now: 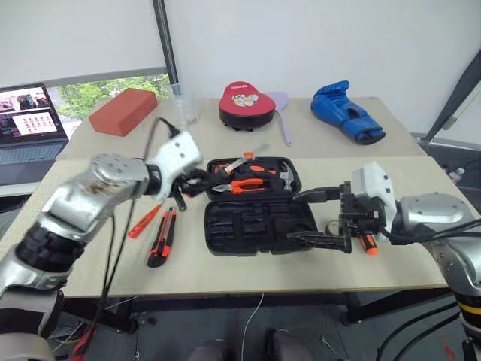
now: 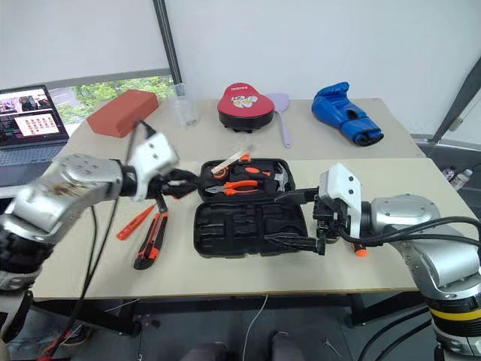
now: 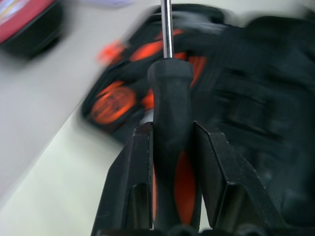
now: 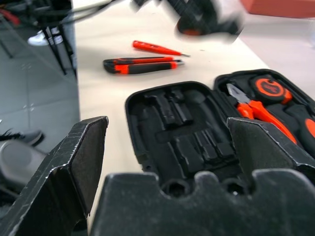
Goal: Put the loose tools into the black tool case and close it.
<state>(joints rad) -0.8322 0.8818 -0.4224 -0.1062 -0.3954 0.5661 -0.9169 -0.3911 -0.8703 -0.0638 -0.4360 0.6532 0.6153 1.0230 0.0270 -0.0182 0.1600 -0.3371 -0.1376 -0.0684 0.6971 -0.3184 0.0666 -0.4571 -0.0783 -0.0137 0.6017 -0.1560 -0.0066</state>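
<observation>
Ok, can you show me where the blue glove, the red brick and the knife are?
Blue glove [image 1: 347,110], left eye view, on its padded middle.
Red brick [image 1: 123,111], left eye view, on its top face.
Knife [image 1: 162,238], left eye view, on the middle of its black-and-orange body.

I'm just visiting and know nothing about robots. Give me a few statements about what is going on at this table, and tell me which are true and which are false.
1. The tool case lies open. True.
2. The left gripper is empty. False: it is clamped on a screwdriver with a black-and-orange handle.
3. The right gripper stands open beside the case. True.
4. The utility knife is already in the case. False: it lies on the table left of the case, next to the slim orange tester.
5. Orange-handled pliers sit in the case's far half. True.
</observation>
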